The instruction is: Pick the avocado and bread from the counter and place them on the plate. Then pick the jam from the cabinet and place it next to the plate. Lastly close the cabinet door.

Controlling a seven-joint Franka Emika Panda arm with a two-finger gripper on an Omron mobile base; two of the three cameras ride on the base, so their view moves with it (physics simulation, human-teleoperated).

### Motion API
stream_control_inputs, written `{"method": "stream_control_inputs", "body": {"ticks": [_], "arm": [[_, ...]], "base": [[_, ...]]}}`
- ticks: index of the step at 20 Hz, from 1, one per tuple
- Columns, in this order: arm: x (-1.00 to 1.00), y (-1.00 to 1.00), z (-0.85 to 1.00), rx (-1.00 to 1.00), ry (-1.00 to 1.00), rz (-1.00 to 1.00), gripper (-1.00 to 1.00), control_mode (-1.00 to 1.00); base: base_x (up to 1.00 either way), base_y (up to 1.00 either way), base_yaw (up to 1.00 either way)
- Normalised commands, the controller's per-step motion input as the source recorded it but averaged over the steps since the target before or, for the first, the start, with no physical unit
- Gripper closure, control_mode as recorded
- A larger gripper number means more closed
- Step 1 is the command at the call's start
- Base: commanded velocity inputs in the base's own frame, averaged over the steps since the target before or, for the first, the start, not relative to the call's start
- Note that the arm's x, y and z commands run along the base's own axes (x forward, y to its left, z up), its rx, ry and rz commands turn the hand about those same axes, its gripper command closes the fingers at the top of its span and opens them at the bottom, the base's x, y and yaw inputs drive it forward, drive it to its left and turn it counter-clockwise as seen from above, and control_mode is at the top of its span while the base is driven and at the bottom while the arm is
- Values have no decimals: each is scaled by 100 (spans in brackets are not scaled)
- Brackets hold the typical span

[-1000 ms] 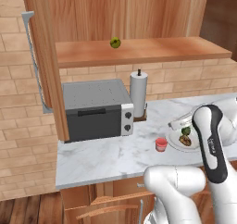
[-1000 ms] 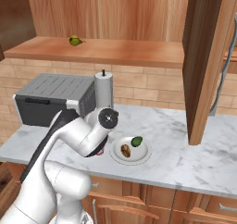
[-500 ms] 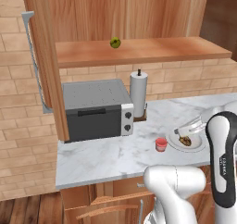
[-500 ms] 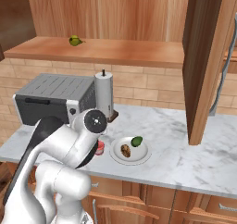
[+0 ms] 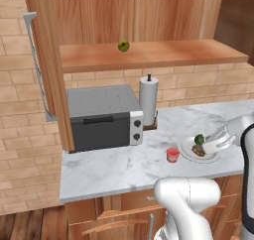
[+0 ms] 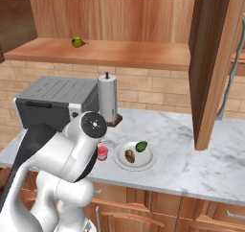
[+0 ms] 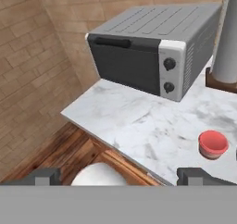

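The jam (image 6: 102,153) is in plain view; fingers (image 7: 196,175) apart.

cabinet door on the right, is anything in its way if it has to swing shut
Nothing visible blocks it. The cabinet door stands open above the counter; the plate with avocado and bread sits lower down, and the shelf's green fruit lies well inside.

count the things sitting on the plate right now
2: the avocado on the far side of the plate, and the bread beside it, nearer the jam. Nothing seems hidden.
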Motion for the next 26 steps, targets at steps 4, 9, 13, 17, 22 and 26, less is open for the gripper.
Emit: {"method": "stream_control_inputs", "body": {"ticks": [4,9,13,17,22,26], "arm": [[-59,41,27,0,-4,4,-100,-100],[-55,51,34,0,-7,3,-100,-100],[-49,50,42,0,-12,0,-100,-100],[-48,56,44,0,-12,0,-100,-100],[-45,54,43,0,-14,0,-100,-100],[-53,44,35,0,-20,2,-100,-100]], "base": [[0,0,0],[0,0,0],[0,0,0],[0,0,0],[0,0,0],[0,0,0]]}}
